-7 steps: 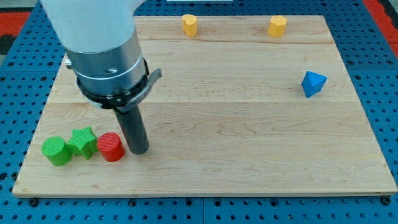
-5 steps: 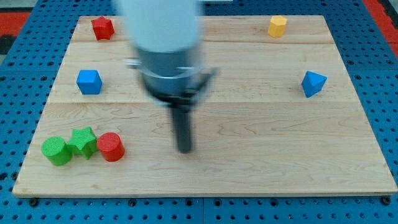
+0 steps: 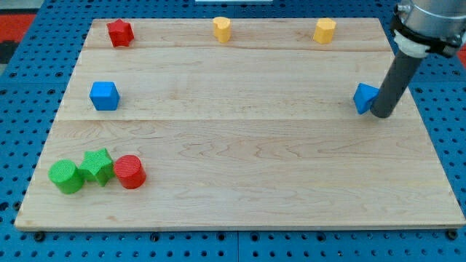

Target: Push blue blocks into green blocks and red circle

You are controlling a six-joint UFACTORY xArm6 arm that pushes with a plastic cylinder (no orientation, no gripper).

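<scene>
Camera view is showing my tip (image 3: 383, 115), a bare rod holding nothing, touching the blue block (image 3: 364, 97) near the board's right edge. Green blocks (image 3: 80, 171) and red circle (image 3: 130, 172) are sitting bottom-left; an off-centre shove risks the block slipping sideways.

Near the board's right edge the dark rod covers the right side of a blue block (image 3: 364, 97), but its triangular shape can still be told; the arm's body is cut off at the view's top right corner.
</scene>
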